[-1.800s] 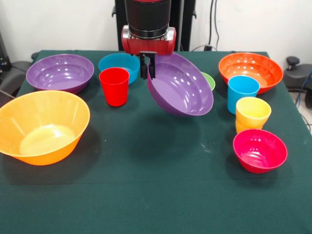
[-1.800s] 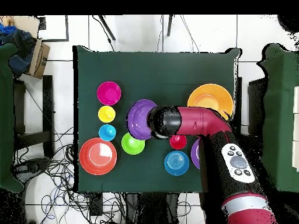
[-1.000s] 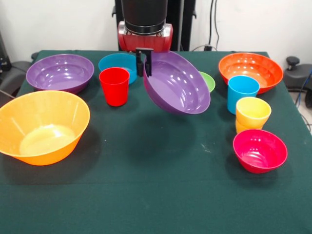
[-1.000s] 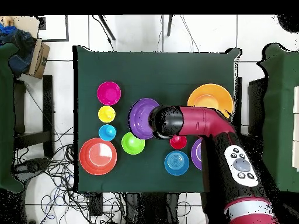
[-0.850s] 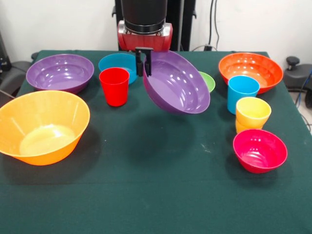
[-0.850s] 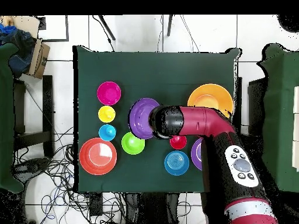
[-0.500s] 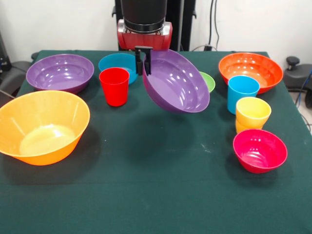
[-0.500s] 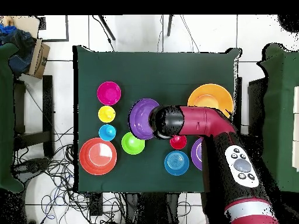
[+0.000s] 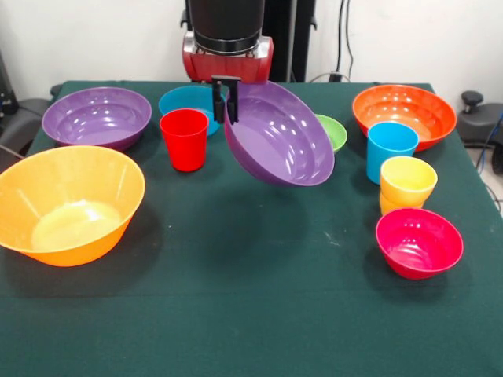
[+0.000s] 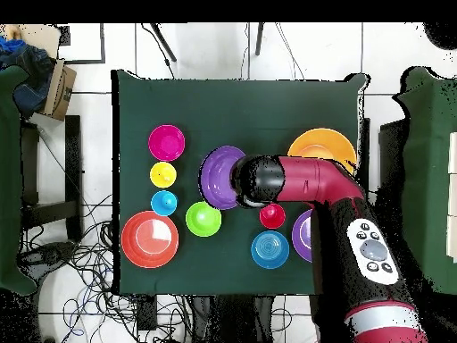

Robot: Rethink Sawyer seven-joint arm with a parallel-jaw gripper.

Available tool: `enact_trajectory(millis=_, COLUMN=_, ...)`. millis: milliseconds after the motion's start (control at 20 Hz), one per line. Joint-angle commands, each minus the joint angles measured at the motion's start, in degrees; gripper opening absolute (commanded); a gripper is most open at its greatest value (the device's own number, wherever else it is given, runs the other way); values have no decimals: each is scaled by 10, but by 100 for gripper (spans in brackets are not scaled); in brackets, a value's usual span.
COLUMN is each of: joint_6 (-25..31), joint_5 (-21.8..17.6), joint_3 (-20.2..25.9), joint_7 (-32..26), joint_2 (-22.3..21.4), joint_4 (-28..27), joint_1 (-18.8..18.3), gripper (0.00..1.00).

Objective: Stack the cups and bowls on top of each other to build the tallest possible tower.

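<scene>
My gripper (image 9: 225, 103) is shut on the rim of a big purple bowl (image 9: 279, 133) and holds it tilted in the air above the table's middle; from above the bowl (image 10: 217, 177) sticks out from under the arm (image 10: 303, 183). A red cup (image 9: 184, 139) stands just left of it. A second purple bowl (image 9: 97, 117) and the biggest yellow-orange bowl (image 9: 69, 203) sit at the left. A blue bowl (image 9: 187, 100) and a green bowl (image 9: 333, 130) lie behind. The orange bowl (image 9: 404, 115), light blue cup (image 9: 391, 149), yellow cup (image 9: 406, 184) and magenta-pink bowl (image 9: 418, 242) are at the right.
The green table cloth (image 9: 251, 314) runs to the front edge. The robot's pedestal (image 9: 228, 31) stands at the far side. A cardboard box (image 10: 59, 87) and cables lie on the floor beside the table.
My gripper has lifted the purple bowl a little higher and shifted it slightly left in the front view. Nothing else has moved.
</scene>
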Motion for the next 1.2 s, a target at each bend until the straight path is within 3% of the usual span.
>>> enact_trajectory(millis=50, joint_6=65, joint_5=-10, joint_3=27, joint_7=-38, joint_2=29, joint_4=-62, joint_1=6, gripper=0)
enact_trajectory(millis=1200, joint_6=91, joint_5=-8, joint_3=29, joint_7=-47, joint_2=42, joint_4=-97, joint_1=12, gripper=0)
